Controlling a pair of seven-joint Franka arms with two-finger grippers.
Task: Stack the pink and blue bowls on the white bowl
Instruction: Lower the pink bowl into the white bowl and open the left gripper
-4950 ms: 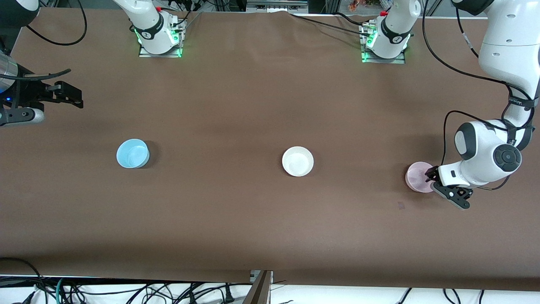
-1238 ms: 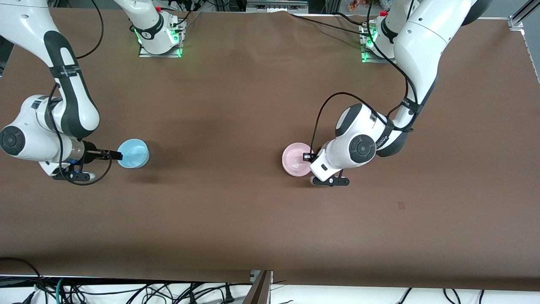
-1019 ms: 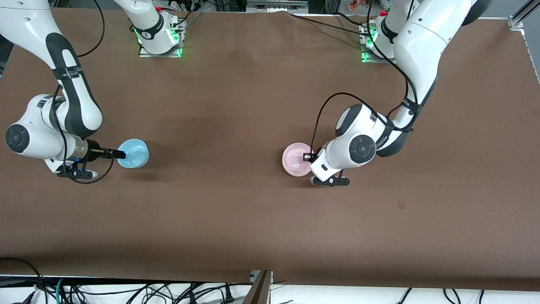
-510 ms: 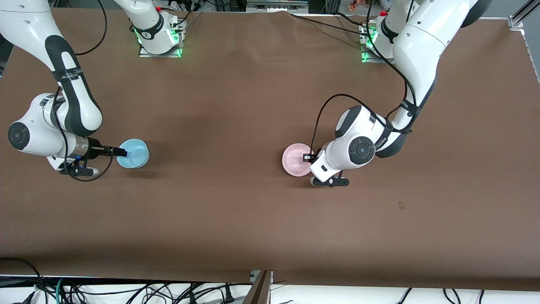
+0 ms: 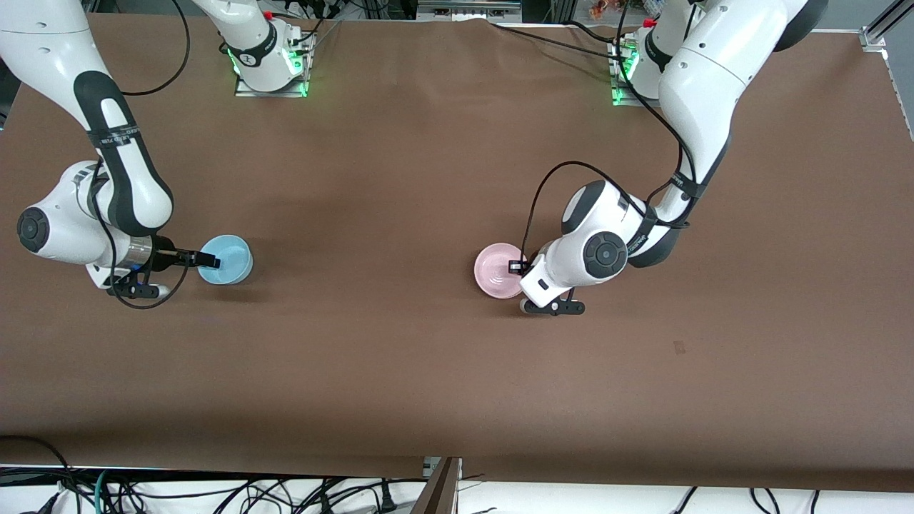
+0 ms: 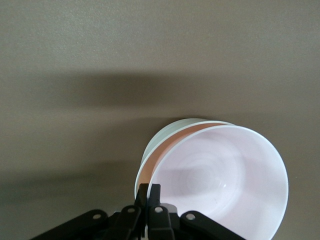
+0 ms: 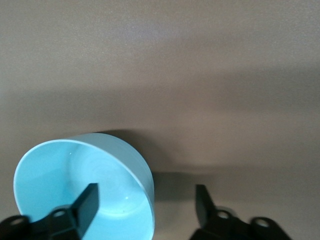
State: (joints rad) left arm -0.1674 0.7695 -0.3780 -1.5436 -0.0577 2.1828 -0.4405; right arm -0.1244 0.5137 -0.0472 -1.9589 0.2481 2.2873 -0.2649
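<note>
Pink bowl (image 5: 498, 270) is sitting tilted in the white bowl (image 6: 165, 137), left pincer (image 5: 515, 268) clamping its rim; right pincer (image 5: 203, 258) is straddling the blue bowl's (image 5: 227, 259) rim, apart.

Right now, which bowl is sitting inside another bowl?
The pink bowl. It sits tilted in the white bowl, with the left end effector pinching its rim. The blue bowl stands alone on the table.
</note>
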